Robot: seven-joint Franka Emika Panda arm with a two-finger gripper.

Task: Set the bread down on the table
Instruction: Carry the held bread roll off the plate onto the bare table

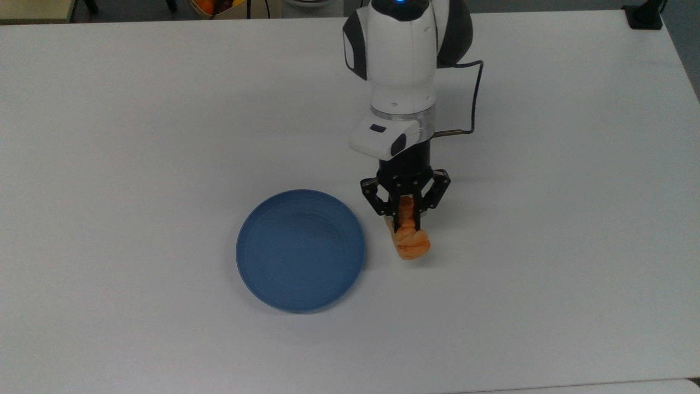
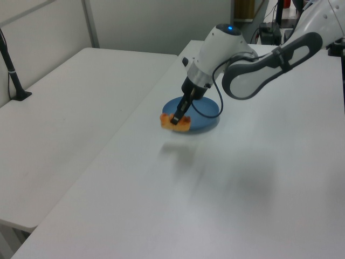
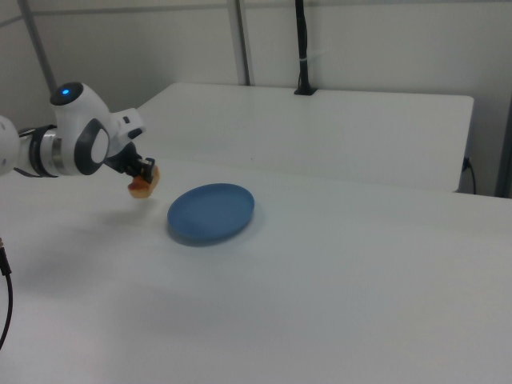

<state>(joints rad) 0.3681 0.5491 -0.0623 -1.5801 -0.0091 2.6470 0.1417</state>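
- One bread (image 1: 410, 239) roll, clamped in the gripper (image 1: 405, 218) at about 3 o'clock from the plate in the top view.
- One blue plate (image 1: 300, 250) (round, nothing on it).
- One gripper, on one robot arm (image 1: 402, 60).
- Two white tables: the table (image 1: 547, 219) under the arm, and a second table (image 2: 70, 108) alongside it.
- One dark cable (image 1: 474, 93) looped beside the arm's wrist.
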